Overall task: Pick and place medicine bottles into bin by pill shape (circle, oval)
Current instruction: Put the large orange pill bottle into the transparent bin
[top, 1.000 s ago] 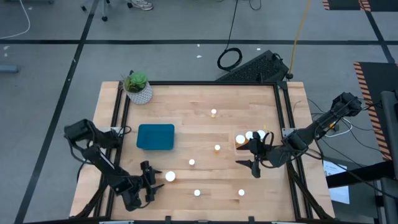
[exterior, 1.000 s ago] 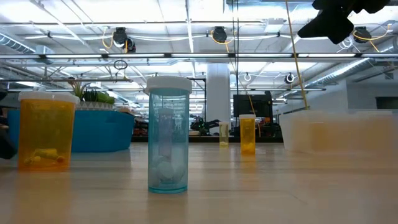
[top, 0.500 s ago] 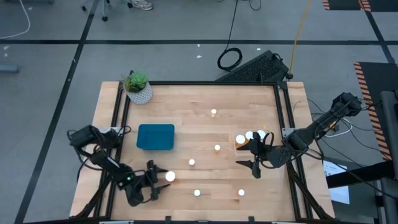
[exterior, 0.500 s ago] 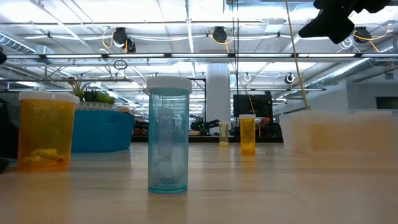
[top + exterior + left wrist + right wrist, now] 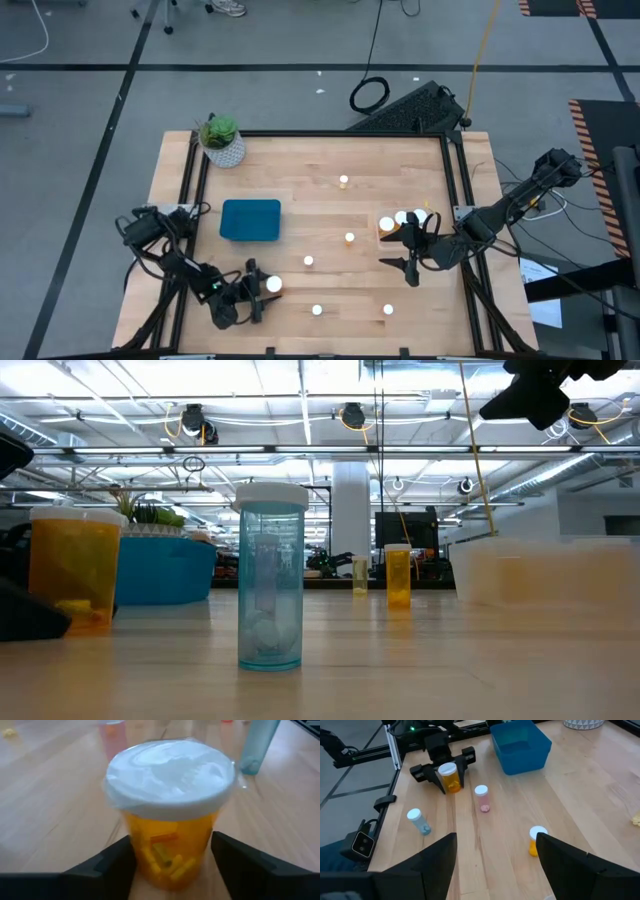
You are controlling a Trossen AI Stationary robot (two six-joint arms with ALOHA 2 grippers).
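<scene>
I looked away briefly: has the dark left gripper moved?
Yes. The left gripper slid rightward along the table's front, passing below the blue bin, around the amber bottle.

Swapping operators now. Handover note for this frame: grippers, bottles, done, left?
Left gripper: open, fingers either side of an amber bottle at the table's front left, not yet closed.
Right gripper: open, holding nothing, hovering beside the clear bin at the right edge.
Done: a few bottles lie in the clear bin. The blue bin looks empty.
Left: five more bottles standing loose, including a blue-tinted one and a pink one.
</scene>
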